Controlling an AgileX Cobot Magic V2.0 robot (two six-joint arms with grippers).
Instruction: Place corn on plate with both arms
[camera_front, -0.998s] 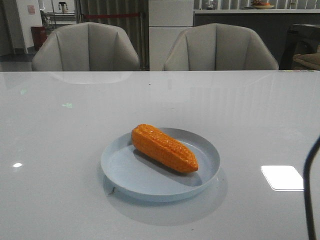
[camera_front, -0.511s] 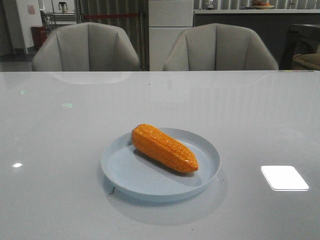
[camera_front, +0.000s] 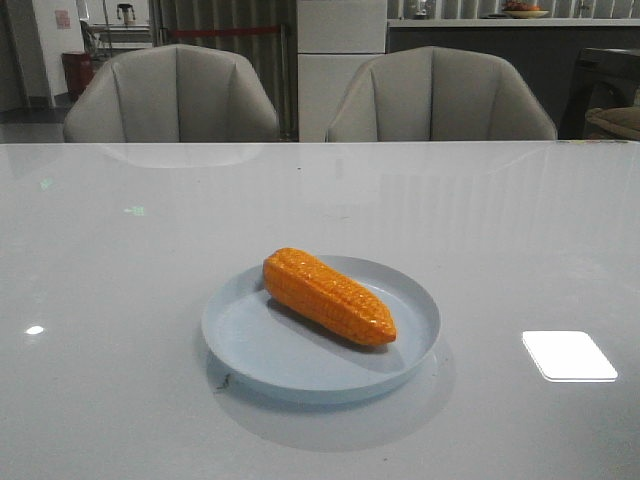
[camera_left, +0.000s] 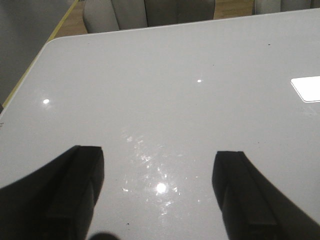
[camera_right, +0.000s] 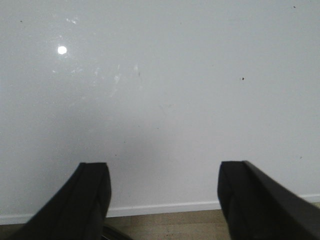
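Observation:
The orange corn (camera_front: 328, 296) lies on the pale blue plate (camera_front: 255, 345) in the front view, near the table's middle front, its tapered end toward the right front. Neither arm shows in the front view. My left gripper (camera_left: 159, 165) is open and empty over bare white table in the left wrist view. My right gripper (camera_right: 164, 177) is open and empty in the right wrist view, over the table's near edge. Corn and plate do not show in either wrist view.
Two grey chairs (camera_front: 172, 95) (camera_front: 440, 95) stand behind the white table's far edge (camera_front: 320, 143). A bright light reflection (camera_front: 568, 355) lies on the tabletop at the right front. The table's rounded corner (camera_left: 50, 42) shows in the left wrist view.
A black cable at the right edge of the front view one second ago has left the view. Corn and plate have not moved.

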